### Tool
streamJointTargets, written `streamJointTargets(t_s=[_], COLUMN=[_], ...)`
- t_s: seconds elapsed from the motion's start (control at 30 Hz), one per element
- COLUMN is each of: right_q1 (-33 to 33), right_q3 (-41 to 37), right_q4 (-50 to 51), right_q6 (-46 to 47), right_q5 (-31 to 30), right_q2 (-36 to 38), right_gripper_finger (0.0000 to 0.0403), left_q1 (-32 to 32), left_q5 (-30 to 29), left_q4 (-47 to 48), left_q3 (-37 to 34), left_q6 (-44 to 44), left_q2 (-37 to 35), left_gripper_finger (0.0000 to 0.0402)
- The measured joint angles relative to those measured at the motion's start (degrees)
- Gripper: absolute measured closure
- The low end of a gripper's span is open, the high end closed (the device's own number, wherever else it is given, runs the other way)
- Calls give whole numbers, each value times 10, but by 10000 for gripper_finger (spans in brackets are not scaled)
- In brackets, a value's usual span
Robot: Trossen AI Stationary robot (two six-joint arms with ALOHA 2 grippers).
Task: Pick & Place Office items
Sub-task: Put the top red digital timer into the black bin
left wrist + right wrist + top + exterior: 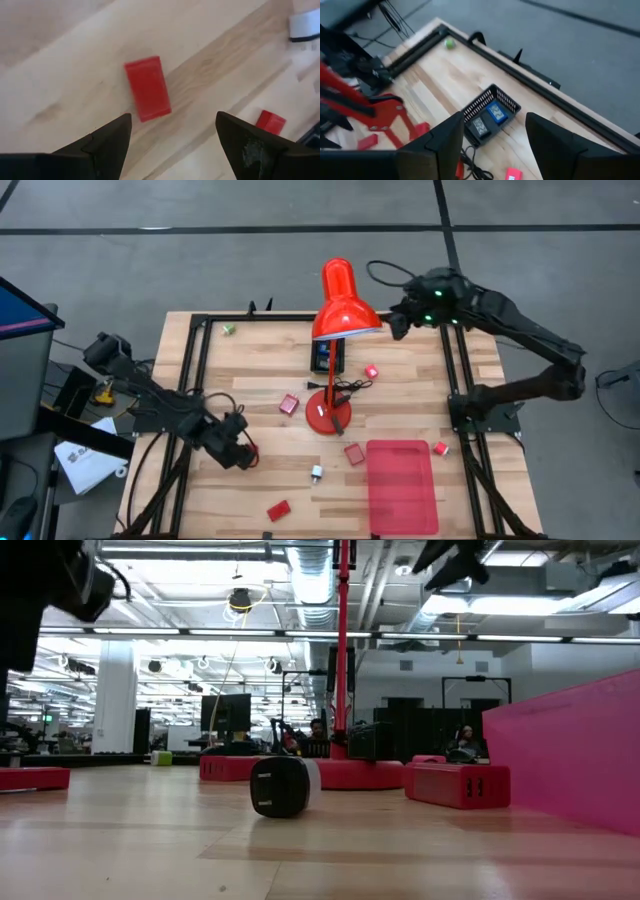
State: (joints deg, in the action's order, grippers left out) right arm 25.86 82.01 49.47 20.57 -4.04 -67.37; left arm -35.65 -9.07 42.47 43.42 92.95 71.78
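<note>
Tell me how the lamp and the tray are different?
The lamp stands tall on a round base with a shade on top; the tray lies flat. The lamp is near the table's middle; the tray sits near an edge. The lamp is bright red, the tray pinker and rectangular. Both rest on the table.

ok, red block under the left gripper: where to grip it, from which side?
Probably straight down from above: the red block lies flat on bare wood, nothing touching it. Pinch across its two long sides, the narrower span. The left gripper is open and wider than the block, but the block sits ahead of the fingers and askew, so advance and turn the wrist first.
</note>
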Motion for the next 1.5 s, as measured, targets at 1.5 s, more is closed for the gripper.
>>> streamJointTargets(t_s=[1.5], right_q1=[-17], right_q3=[0], right_q4=[71], right_q6=[3], right_q5=[-53], right_q2=[213], right_gripper_finger=[196], left_q1=[136], left_q5=[100], left_q4=[-54], left_q3=[-2], left_q6=[14], left_q2=[166], left_gripper_finger=[122])
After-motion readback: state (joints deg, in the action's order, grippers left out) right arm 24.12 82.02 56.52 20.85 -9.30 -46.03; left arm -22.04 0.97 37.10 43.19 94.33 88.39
